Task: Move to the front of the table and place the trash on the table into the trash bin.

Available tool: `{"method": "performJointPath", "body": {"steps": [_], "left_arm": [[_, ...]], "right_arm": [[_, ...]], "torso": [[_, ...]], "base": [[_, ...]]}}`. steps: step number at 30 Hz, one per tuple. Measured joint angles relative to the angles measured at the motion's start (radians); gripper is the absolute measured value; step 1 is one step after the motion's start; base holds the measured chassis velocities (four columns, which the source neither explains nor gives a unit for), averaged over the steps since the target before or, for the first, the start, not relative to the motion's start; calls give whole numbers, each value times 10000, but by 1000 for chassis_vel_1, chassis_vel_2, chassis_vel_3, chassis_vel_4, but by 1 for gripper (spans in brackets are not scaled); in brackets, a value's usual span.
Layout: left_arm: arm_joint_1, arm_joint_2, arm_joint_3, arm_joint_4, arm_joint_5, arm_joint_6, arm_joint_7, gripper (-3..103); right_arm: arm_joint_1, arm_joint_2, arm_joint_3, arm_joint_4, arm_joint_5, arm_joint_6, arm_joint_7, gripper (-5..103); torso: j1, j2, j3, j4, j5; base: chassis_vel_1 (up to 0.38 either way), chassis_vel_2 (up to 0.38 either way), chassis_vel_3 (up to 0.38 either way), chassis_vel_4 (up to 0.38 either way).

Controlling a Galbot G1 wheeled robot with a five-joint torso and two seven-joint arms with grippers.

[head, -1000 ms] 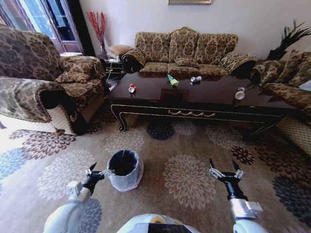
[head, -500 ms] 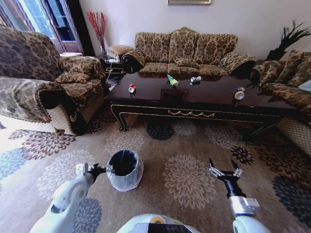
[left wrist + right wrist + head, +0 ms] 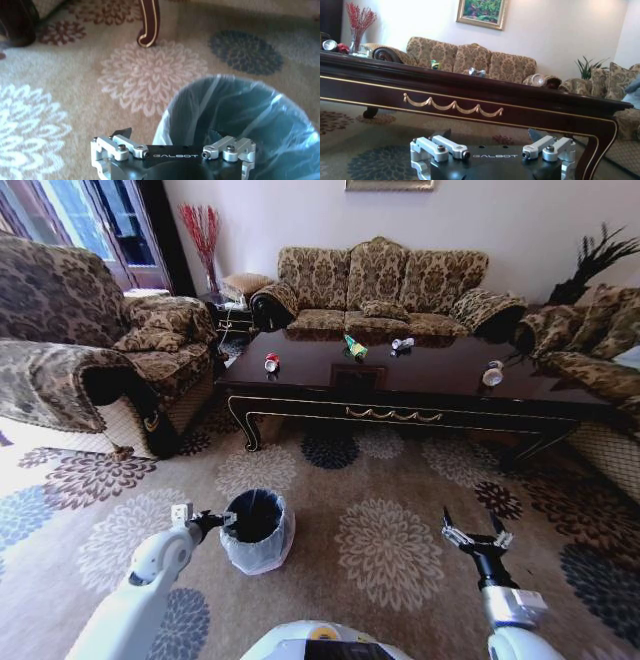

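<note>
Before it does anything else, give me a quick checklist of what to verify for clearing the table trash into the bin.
1. Trash on table: red-and-white can, green wrapper, silvery can, beige-and-white can all there: ok.
2. Robot at table front: carpet between: not ok.
3. Trash bin upright, liner open: ok.
4. Right pincer open, holding nothing: ok.
5. Left pincer at bin rim, fingers open: ok.

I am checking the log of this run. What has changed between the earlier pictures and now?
The left gripper moved toward the small round black trash bin with whitish bag liner and now hangs at its rim. The right gripper drifted slightly right, open and empty. The bin, the glossy dark brown table and the litter on it stayed in place.
</note>
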Motion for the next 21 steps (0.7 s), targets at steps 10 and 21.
{"method": "performJointPath", "body": {"steps": [10, 21], "left_arm": [[-66, -165, 193, 613, 351, -19, 311, 100], [-75, -193, 158, 774, 686, -35, 629, 67]], "right_arm": [[38, 26, 158, -42, 88, 38, 17, 100], [38, 19, 260, -166, 97, 178, 19, 100]], "torso": [[0, 12, 8, 0, 1], [-1, 20, 13, -1, 2]], "base": [[0, 0, 0, 0], [0, 0, 0, 0]]}}
